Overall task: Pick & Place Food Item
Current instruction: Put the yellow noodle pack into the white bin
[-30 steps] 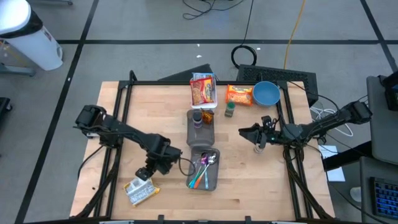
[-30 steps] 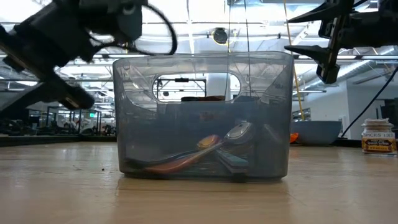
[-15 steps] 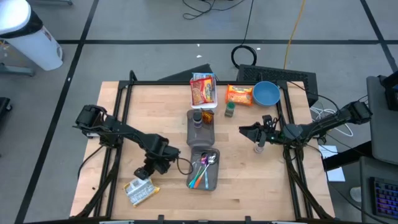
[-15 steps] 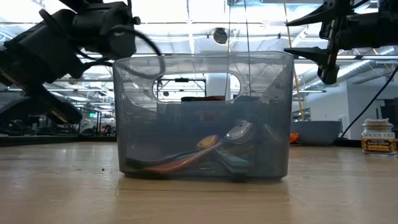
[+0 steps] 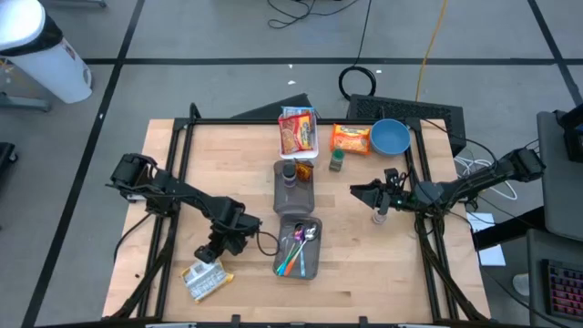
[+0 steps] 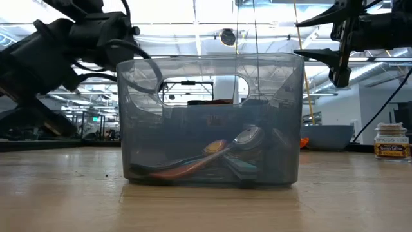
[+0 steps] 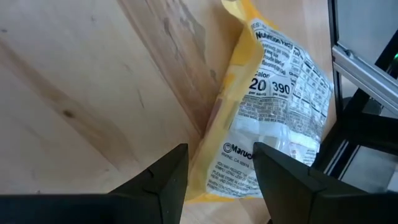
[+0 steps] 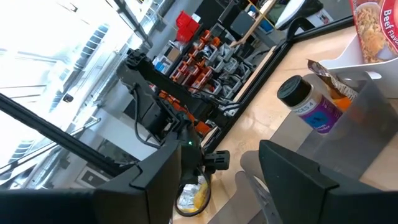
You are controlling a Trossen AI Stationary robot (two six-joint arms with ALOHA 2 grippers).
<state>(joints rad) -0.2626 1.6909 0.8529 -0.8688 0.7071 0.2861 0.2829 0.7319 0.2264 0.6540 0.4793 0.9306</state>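
Yellow noodle packet (image 5: pixel 206 280) lies flat on the tabletop (image 5: pixel 364 264), lower left of the high view. Left gripper (image 5: pixel 209 253) hovers just above it, jaws apart, empty. Risk: jaws skid off the slick, flat wrapper. Right gripper (image 5: pixel 357 191) waits mid-right, jaws apart.

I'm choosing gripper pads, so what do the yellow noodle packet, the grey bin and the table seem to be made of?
Yellow noodle packet: thin glossy plastic film, by its crinkles and printed label. Grey bin: translucent, smooth plastic; the utensils show through its wall. Table: pale wood, probably ply or laminate, with visible grain and a matte look.
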